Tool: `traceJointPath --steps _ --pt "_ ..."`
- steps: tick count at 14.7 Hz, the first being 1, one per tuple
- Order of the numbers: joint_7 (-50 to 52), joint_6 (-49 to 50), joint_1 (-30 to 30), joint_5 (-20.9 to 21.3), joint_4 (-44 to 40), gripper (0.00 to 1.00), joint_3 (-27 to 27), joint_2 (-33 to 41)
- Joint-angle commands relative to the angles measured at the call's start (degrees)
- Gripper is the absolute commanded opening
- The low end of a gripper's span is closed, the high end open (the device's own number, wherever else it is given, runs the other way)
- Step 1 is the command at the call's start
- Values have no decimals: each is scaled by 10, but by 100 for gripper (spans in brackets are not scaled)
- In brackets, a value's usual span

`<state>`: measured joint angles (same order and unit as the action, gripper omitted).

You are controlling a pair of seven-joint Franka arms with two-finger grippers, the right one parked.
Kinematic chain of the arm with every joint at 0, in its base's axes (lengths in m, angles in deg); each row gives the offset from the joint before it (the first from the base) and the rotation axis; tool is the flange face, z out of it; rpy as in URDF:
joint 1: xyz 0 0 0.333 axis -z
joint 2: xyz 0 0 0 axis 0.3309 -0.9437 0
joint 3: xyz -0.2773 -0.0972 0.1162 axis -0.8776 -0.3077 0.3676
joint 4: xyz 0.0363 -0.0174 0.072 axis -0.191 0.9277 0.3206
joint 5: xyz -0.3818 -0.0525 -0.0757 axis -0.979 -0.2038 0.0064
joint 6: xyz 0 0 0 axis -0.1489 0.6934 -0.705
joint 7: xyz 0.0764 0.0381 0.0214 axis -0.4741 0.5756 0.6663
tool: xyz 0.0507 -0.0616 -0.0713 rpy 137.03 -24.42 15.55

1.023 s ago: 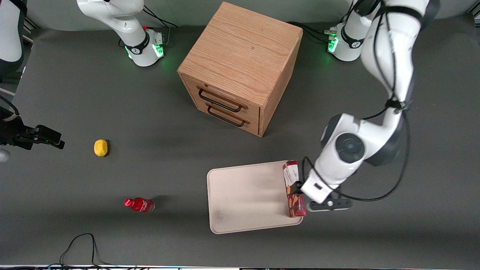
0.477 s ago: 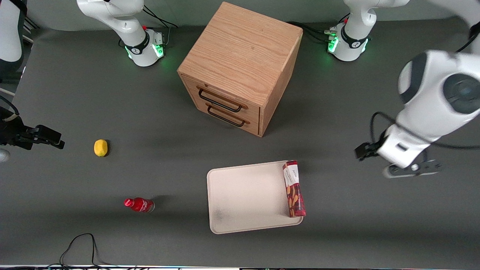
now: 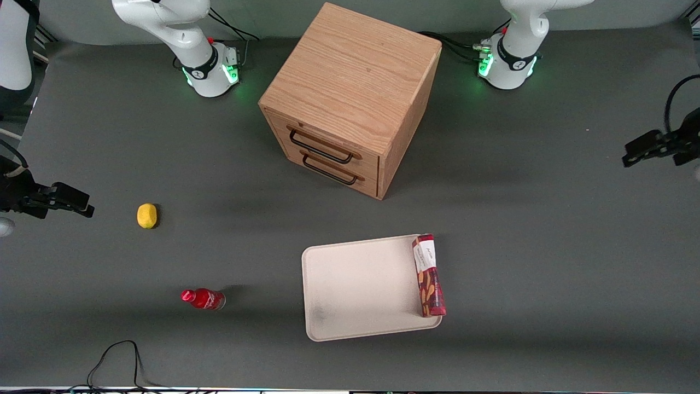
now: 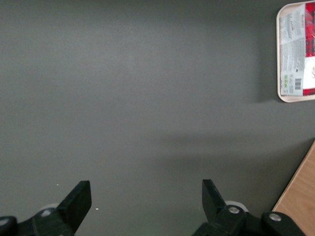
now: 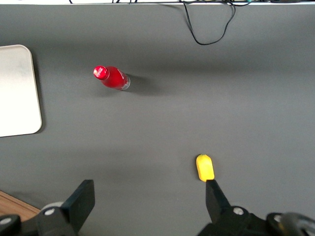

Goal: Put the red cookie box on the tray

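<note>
Now my claw (image 4: 142, 209) hangs over bare grey worktop (image 3: 547, 246), high up at the working arm's end and well apart from everything; its fingers (image 4: 78, 199) are spread wide with nothing between them. The red cookie box (image 3: 429, 275) stands on a narrow side on the tray (image 3: 355, 290), along the tray's edge nearest my arm. The wooden drawer cabinet (image 3: 350, 98) sits farther from the front camera than the tray. A small red bottle (image 3: 203, 299) and a yellow item (image 3: 146, 215) lie toward the parked arm's end.

Front overhead; wrists downward; tray (image 3: 355, 290) shared.
</note>
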<state>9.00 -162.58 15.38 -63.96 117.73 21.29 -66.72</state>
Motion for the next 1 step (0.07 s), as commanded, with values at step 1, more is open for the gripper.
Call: traceJointPath --steps 1 --pt "-30 -4 2 -12 22 100 0 28"
